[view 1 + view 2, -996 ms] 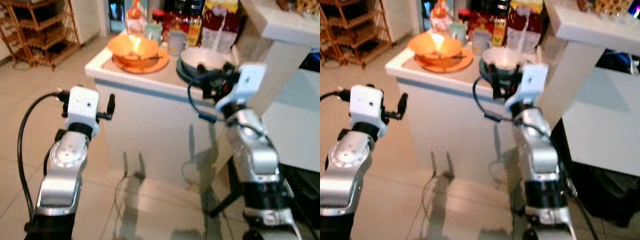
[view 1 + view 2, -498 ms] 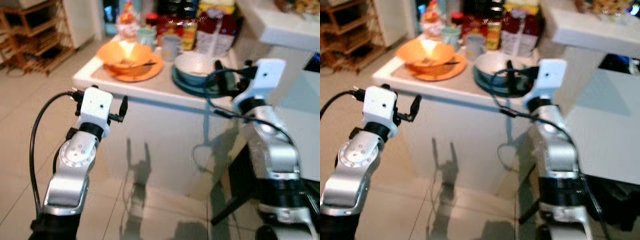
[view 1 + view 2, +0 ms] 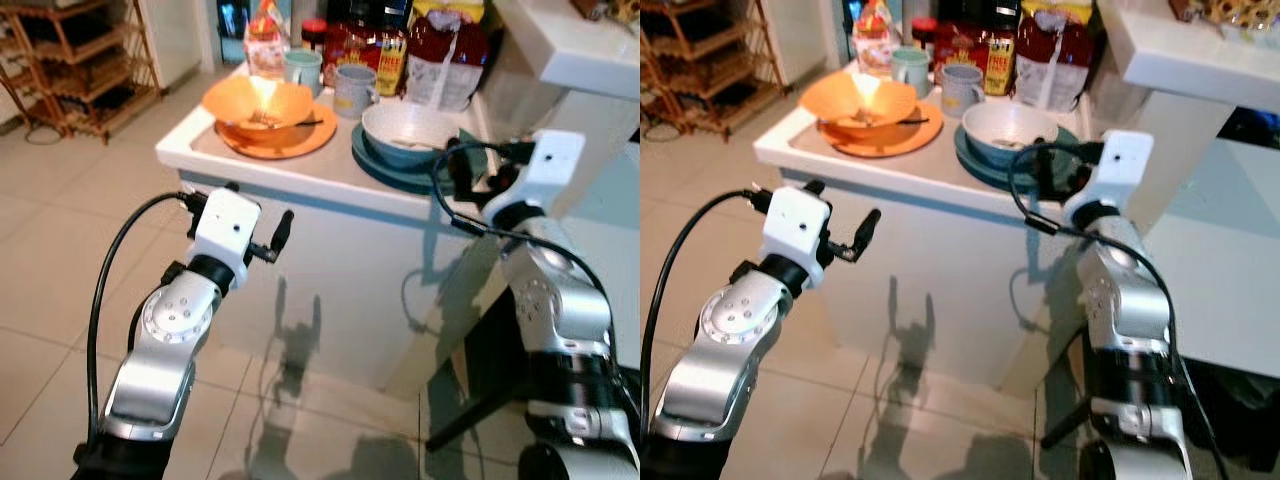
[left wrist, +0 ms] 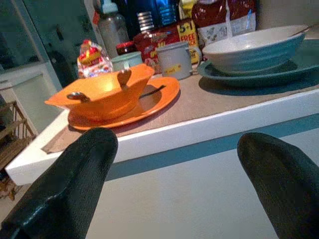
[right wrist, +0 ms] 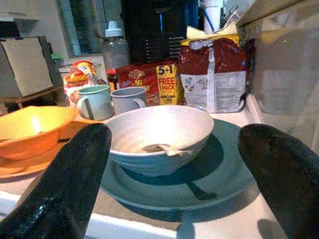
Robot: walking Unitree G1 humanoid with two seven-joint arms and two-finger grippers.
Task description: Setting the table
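Orange bowl (image 3: 258, 102) on orange plate (image 3: 300, 139); teal bowl (image 3: 410, 132), teal plate (image 3: 395, 172).

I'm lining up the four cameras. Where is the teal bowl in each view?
Left eye: teal bowl on its teal plate, upper centre-right.
Right eye: upper centre.
Left wrist: upper right.
Right wrist: centre, between the open fingers.
Shared landmark: the orange bowl beside it.

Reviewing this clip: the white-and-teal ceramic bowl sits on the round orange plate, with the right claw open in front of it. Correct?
Not quite. The white-and-teal ceramic bowl sits on a round teal plate, as the right wrist view shows. The right claw is open in front of it.
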